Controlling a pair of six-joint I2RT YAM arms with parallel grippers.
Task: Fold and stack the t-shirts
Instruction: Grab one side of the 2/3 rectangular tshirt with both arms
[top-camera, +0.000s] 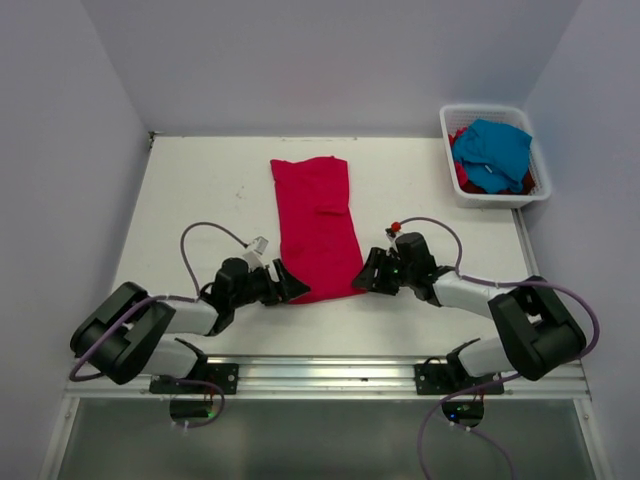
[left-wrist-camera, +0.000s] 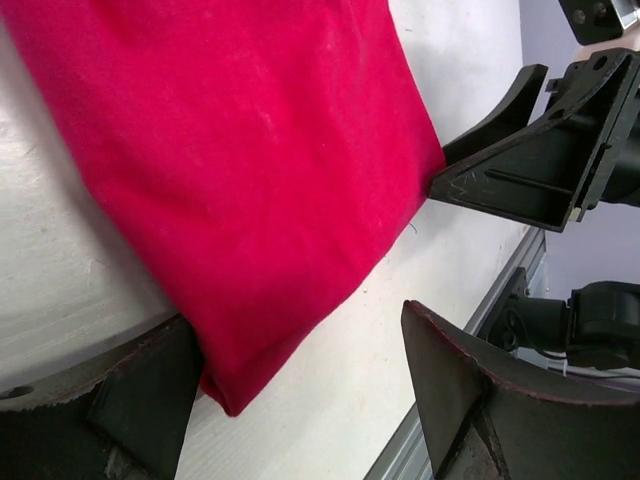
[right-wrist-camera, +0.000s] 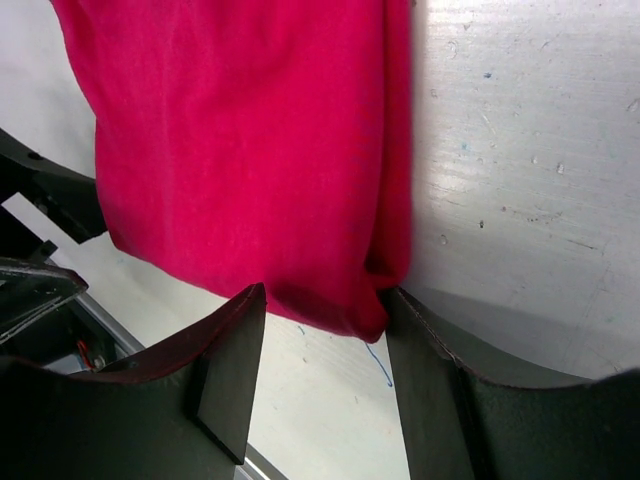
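Left tool and right tool straddle near corners of red t-shirt.

**Black and Grey Arms, Purple Cables**

We saw a left arm and a right arm, each with bulky black joint housings and pale grey links. A purple cable looped along each. The left gripper and right gripper had broad matte-black fingers with reddish edges. A silver rail ran along the lower frame.
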